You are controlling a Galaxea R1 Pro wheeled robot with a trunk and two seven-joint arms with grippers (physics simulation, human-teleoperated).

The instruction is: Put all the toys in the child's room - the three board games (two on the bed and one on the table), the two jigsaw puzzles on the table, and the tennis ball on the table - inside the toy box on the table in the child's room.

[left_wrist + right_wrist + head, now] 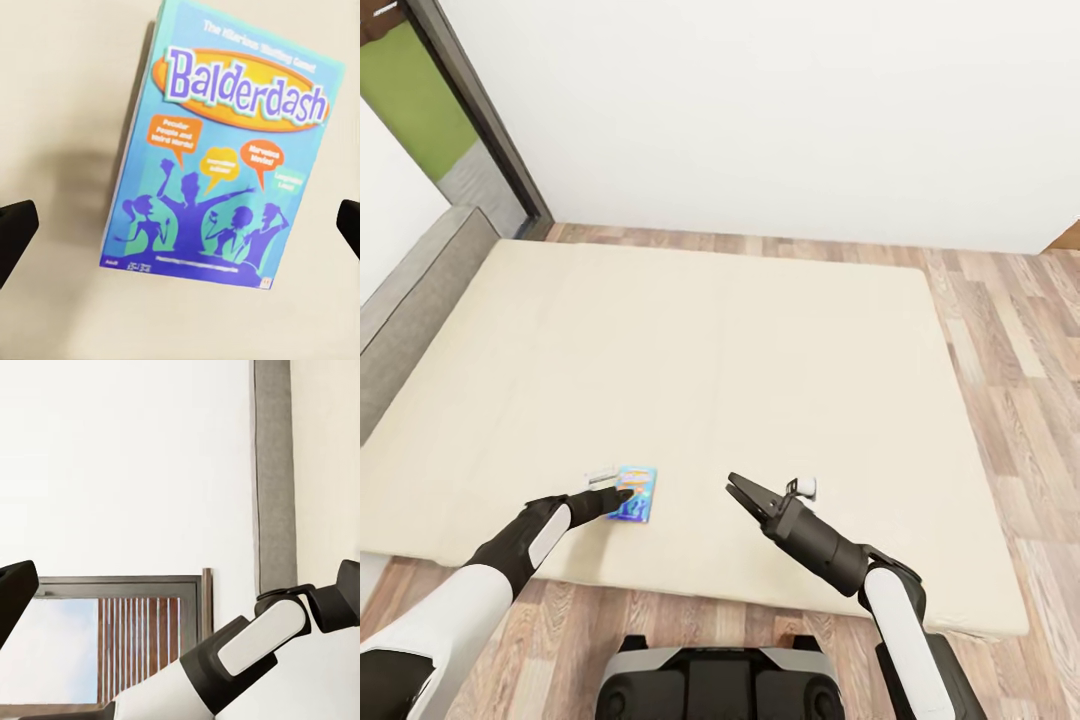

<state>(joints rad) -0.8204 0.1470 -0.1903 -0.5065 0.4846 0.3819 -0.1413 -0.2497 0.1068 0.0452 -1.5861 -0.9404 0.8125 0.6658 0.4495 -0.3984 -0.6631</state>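
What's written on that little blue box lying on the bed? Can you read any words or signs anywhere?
"Balderdash": big purple letters on an orange oval, on the small blue board game box lying on the beige mattress.
"The Hilarious Bluffing Game": the line above it looks like this, but it is blurred.
Speech bubbles and small print along one edge: too blurred to read.

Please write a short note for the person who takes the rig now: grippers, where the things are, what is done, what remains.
Left gripper: open, over the blue Balderdash board game, not gripping.
Right gripper: open, holding nothing, above the bed.
The game lies flat on the mattress near the bed's front edge.
Done: approach to the game.
Left: close on the game, lift it, carry it to the toy box. State of the other toys cannot be judged from here.
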